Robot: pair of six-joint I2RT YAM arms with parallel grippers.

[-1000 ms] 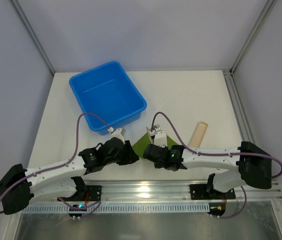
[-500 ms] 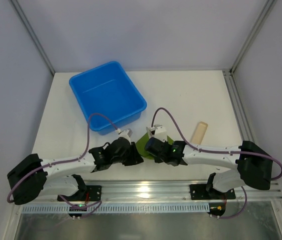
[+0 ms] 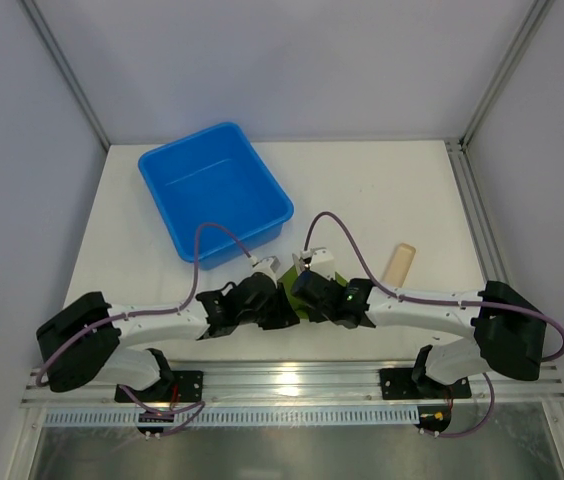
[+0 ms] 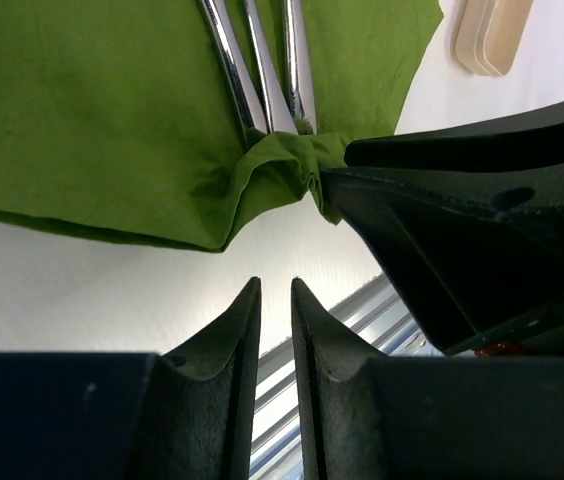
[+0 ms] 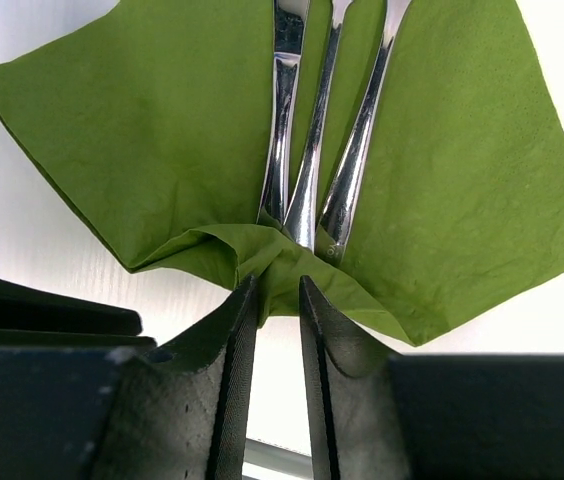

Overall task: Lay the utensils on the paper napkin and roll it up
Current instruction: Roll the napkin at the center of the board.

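The green paper napkin [image 5: 162,150] lies flat with three shiny utensils [image 5: 312,150] side by side on it. Its near corner is folded up over the handle ends and bunched. My right gripper [image 5: 278,285] is closed to a narrow slit on that bunched corner. In the left wrist view the napkin [image 4: 92,110], the utensils [image 4: 262,60] and the right gripper's black finger [image 4: 442,230] show. My left gripper [image 4: 274,285] is slightly open and empty, just short of the napkin's edge. From above, only a strip of napkin [image 3: 285,283] shows between the two wrists.
A blue bin [image 3: 237,240] stands at the back left. A beige object [image 3: 398,266] lies right of the napkin and shows in the left wrist view [image 4: 492,35]. The metal rail runs along the near table edge.
My left arm has swung right, up to the napkin beside the right gripper. The left gripper now hides more of the napkin, so less green shows from above.
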